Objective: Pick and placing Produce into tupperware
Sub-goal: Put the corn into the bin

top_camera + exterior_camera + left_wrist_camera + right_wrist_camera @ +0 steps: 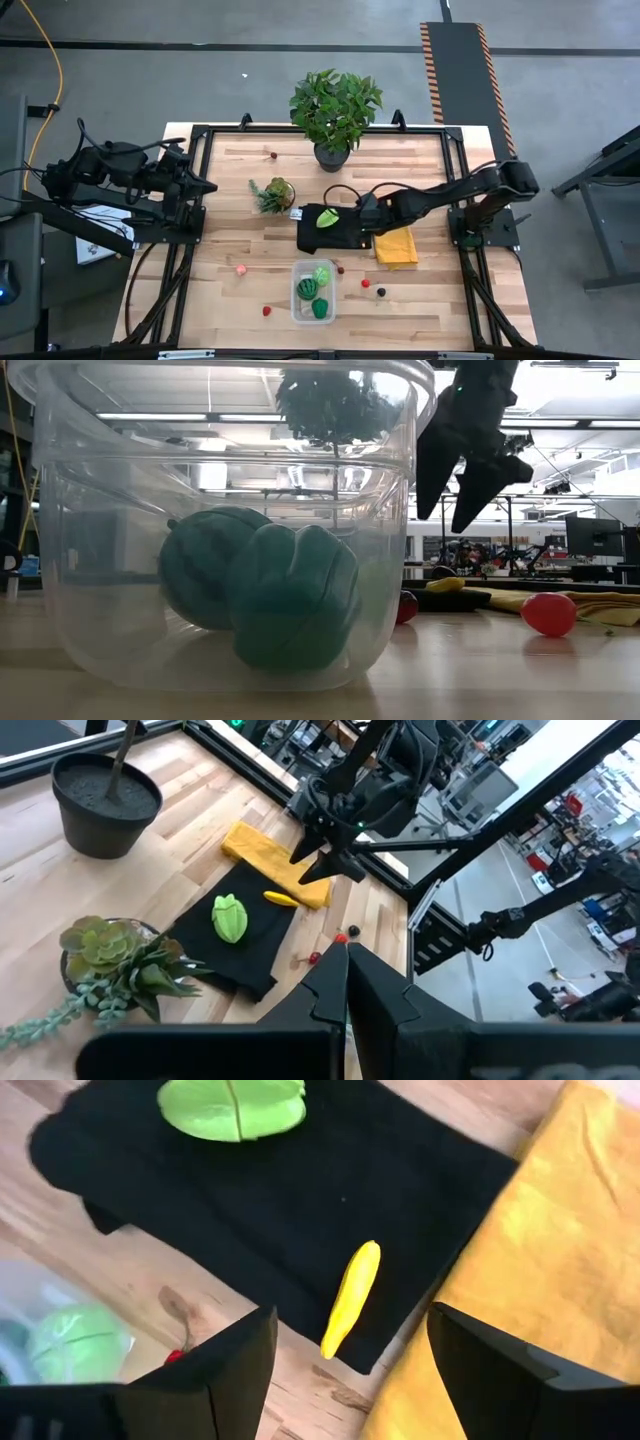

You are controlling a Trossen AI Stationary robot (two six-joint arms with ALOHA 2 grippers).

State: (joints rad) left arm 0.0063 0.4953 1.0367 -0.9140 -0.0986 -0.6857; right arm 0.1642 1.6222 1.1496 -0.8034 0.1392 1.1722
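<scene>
Yellow and slim, the toy banana (pixel 350 1298) lay on the black cloth's (pixel 300 1190) edge beside the yellow cloth (pixel 520 1270). My right gripper (pixel 345 1355) hovered just above it, fingers spread wide. The tupperware (pixel 314 290) sat nearer, holding green pieces. My left gripper (pixel 345 982) waited pinched closed, far left.

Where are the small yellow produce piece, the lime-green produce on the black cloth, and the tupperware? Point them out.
small yellow produce piece (pixel 352 1297), right wrist view, mid-length of its body.
lime-green produce (pixel 230 918), left wrist view, centre of its top.
tupperware (pixel 297 316), high view, its clear left rim.
</scene>
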